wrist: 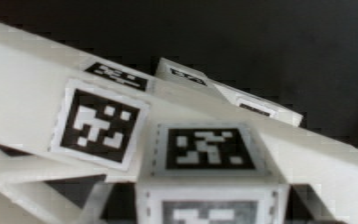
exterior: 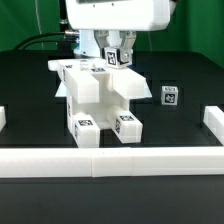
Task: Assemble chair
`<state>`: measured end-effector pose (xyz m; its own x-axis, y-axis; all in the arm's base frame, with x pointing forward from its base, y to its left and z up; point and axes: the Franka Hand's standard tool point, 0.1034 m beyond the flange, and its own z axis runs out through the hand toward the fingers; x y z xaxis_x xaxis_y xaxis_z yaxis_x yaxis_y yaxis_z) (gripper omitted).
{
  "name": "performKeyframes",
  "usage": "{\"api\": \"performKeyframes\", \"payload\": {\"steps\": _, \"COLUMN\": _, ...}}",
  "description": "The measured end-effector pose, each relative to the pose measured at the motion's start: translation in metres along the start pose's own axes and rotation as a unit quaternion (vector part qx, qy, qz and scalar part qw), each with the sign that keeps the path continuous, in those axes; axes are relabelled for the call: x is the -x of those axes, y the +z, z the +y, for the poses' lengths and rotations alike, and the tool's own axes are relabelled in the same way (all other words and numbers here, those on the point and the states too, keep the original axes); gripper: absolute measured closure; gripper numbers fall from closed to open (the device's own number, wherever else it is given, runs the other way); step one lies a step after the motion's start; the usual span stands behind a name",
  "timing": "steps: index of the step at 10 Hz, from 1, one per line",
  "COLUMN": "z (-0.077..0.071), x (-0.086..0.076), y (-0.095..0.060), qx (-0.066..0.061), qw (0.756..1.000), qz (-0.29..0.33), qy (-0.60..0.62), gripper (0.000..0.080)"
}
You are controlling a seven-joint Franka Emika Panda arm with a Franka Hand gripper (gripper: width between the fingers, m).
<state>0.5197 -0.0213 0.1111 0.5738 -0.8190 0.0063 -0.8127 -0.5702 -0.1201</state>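
The chair [exterior: 97,98] stands partly joined in the middle of the black table, a blocky white structure with square tags on its top, its bars and its two front feet. My gripper [exterior: 113,57] is at the structure's far top edge. In the wrist view the gripper [wrist: 208,212] is shut on a white tagged block of the chair [wrist: 208,205], with a dark finger [wrist: 126,205] on each side. Tagged white bars [wrist: 105,120] and bare black table fill the rest of that view. A small loose white tagged part [exterior: 170,96] lies on the exterior view's right.
A long low white border wall [exterior: 110,160] runs along the front, with short wall pieces at the exterior view's left [exterior: 3,118] and right [exterior: 212,122]. The robot's white arm body [exterior: 115,15] hangs above the chair.
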Motion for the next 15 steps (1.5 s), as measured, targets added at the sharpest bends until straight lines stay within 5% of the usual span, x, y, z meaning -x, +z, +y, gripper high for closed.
{"api": "performKeyframes", "payload": {"steps": 1, "z": 0.0, "x": 0.0, "y": 0.0, "qx": 0.0, "qw": 1.0, "qz": 0.0, "qy": -0.003, "gripper": 0.0515}}
{"api": "performKeyframes", "payload": {"steps": 2, "z": -0.0012, "x": 0.0007, "y": -0.0002, "qx": 0.0, "qw": 1.0, "qz": 0.0, "qy": -0.01, "gripper": 0.0268}}
{"api": "performKeyframes", "payload": {"steps": 5, "z": -0.0074, "x": 0.0042, "y": -0.0016, "qx": 0.0, "qw": 0.996, "qz": -0.002, "qy": -0.091, "gripper": 0.0156}}
{"api": "performKeyframes", "payload": {"steps": 8, "z": -0.0073, "x": 0.0042, "y": -0.0014, "qx": 0.0, "qw": 0.982, "qz": -0.001, "qy": -0.187, "gripper": 0.0151}}
{"api": "performKeyframes", "payload": {"steps": 15, "z": -0.0071, "x": 0.0054, "y": -0.0002, "qx": 0.007, "qw": 0.899, "qz": -0.002, "qy": -0.438, "gripper": 0.0151}}
